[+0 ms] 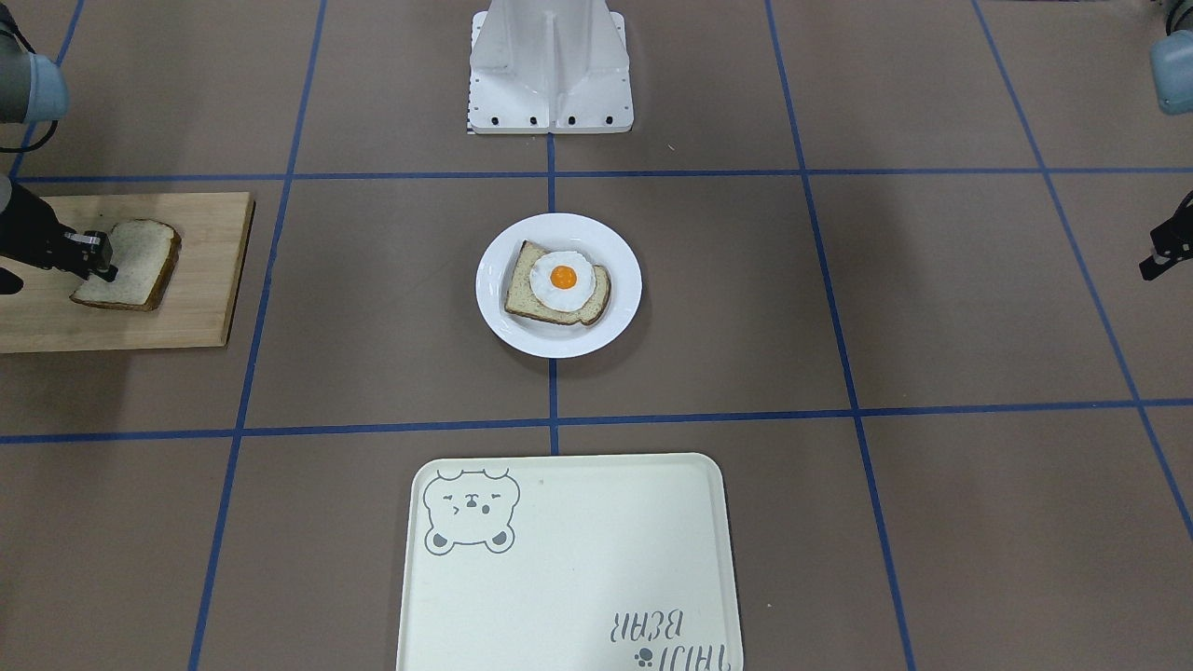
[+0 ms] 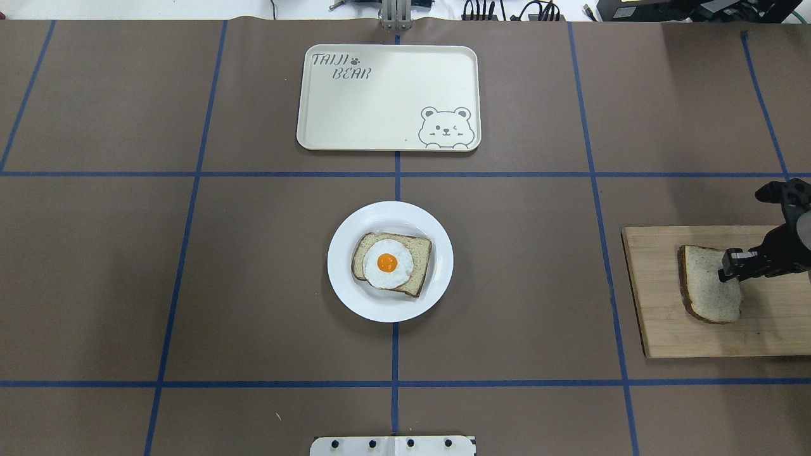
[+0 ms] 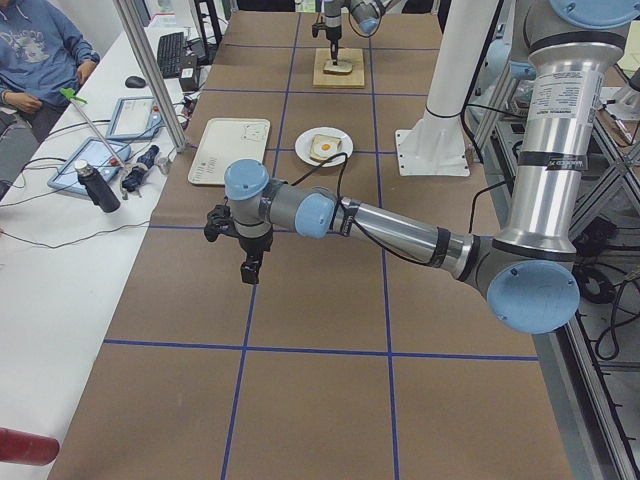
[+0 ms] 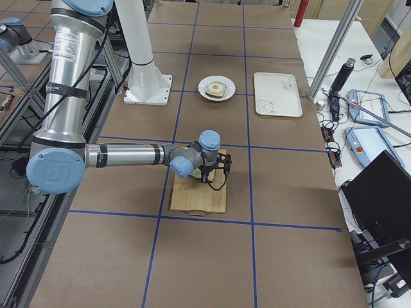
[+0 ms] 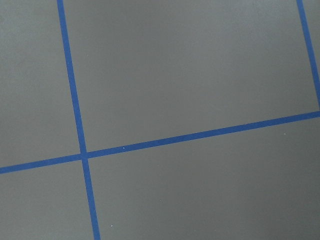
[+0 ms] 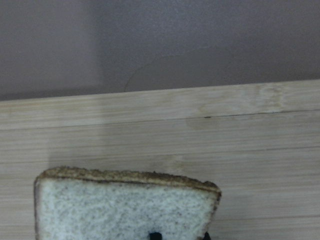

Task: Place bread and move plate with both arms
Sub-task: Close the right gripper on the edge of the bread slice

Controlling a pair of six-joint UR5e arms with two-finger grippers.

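The plain bread (image 2: 706, 288) is over a wooden cutting board (image 2: 697, 339) at the table's right end. My right gripper (image 2: 728, 269) is closing on the bread's edge, and the slice looks slightly tilted. It also shows in the front view (image 1: 135, 266) and in the right wrist view (image 6: 125, 210). The white plate (image 2: 345, 288) sits at the table's middle and bears a bread slice with a fried egg (image 2: 388, 263). My left gripper (image 3: 250, 270) hangs over bare table, far from the plate. It is wide open.
A cream tray with a bear drawing (image 2: 380, 101) lies beyond the plate, on the operators' side. The white fixed stand (image 1: 550, 75) is at the robot's side of the table. Blue tape lines cross the brown table.
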